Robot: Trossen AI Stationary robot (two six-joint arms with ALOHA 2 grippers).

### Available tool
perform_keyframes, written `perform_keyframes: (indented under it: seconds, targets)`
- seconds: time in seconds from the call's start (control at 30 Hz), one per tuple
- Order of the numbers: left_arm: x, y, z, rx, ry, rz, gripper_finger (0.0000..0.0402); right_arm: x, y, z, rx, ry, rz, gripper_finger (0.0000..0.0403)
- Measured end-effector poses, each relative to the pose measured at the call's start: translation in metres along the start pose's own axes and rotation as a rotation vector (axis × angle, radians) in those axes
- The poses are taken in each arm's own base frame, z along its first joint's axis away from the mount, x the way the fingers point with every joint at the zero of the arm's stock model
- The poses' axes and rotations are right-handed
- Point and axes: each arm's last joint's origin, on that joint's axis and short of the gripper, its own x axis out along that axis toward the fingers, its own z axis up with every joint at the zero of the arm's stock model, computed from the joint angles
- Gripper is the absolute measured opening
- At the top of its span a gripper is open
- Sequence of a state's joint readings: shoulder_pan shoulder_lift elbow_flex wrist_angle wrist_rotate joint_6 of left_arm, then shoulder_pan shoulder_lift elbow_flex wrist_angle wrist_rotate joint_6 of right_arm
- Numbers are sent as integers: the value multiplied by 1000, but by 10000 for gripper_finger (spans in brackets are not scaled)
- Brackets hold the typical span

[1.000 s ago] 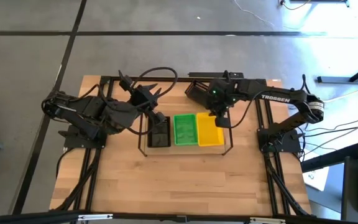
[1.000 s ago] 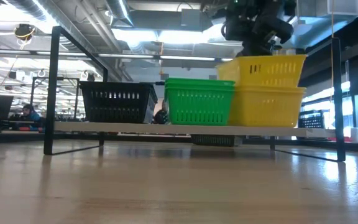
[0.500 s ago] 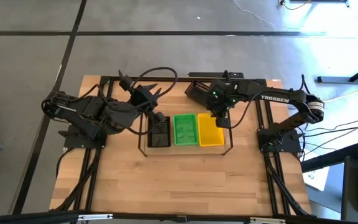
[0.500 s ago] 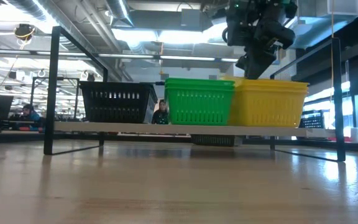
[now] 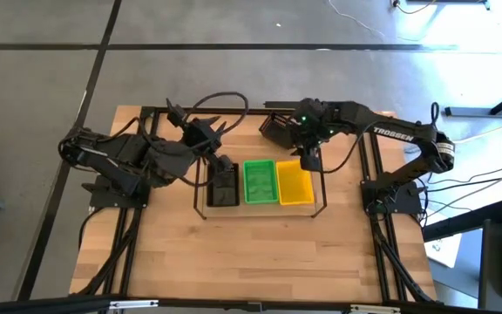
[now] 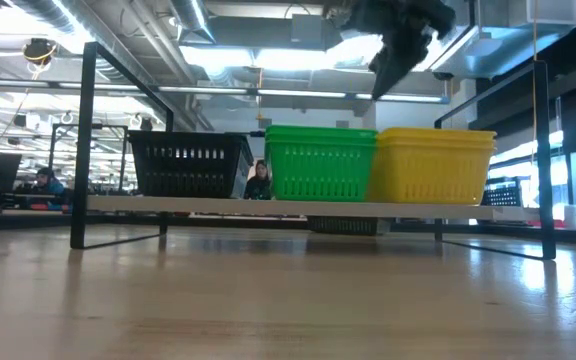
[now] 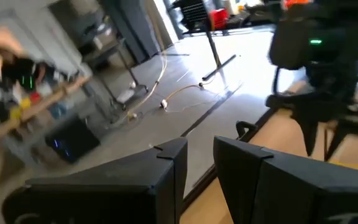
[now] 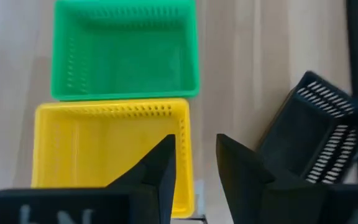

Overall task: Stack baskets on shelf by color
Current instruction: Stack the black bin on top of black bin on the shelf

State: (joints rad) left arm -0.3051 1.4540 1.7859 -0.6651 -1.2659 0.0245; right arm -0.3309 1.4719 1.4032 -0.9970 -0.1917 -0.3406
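The shelf [image 5: 200,209] stands mid-table with three baskets side by side on its wood base: black [image 5: 224,187] on the left, green [image 5: 260,181] in the middle, yellow [image 5: 295,185] on the right. In the low view they sit level, black [image 6: 188,163], green [image 6: 320,162], yellow [image 6: 436,165]. My right gripper [image 5: 308,162] hangs open above the yellow basket's far rim [image 8: 114,111], clear of it, fingers slanting down [image 8: 194,158]. My left gripper [image 5: 219,162] waits open over the shelf's far left corner, pointing about level [image 7: 201,155].
A loose black basket [image 5: 277,131] lies tilted on the table beyond the shelf, under my right arm [image 8: 319,134]. A black metal frame [image 5: 138,218] borders the tabletop. Bare wood [image 5: 251,253] stretches toward the near edge. People [image 6: 46,183] sit in the room behind.
My right gripper has let go of a yellow basket and risen clear of it. That basket sat tilted and raised on the yellow one below; it has dropped in and now sits level, its rim even with the green basket's.
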Motion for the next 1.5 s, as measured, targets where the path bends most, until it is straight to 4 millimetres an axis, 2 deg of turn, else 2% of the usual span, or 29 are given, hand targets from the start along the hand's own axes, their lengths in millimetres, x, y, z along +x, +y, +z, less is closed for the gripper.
perform_keyframes:
  seconds: [0.1,0.23,0.37,0.57,0.7,0.83,1.07,1.2,1.33,1.5]
  targets:
    - [12,5,-1,-109,16,15,73,-15,0,9,-20,-39,-14,112]
    - [37,18,-5,-126,63,-12,73,-39,1,17,-66,-108,-66,113]
    - [71,36,-17,-223,164,-79,73,-62,-6,17,-58,-164,-161,113]
    - [122,70,-37,-324,328,-163,73,-76,-39,3,69,-178,-244,113]
    - [152,89,-52,-362,410,-179,73,-74,-66,-3,143,-200,-255,113]
    - [170,104,-63,-390,459,-181,73,-63,-96,-8,302,-236,-252,113]
    - [199,121,-82,-333,518,-313,73,-18,-140,-20,576,-163,-195,113]
    - [212,128,-92,-315,541,-355,73,20,-159,-26,670,-82,-175,113]
    - [221,131,-99,-281,556,-369,73,53,-174,-32,704,2,-227,113]
    - [222,131,-100,-238,551,-383,73,82,-183,-41,736,85,-228,113]
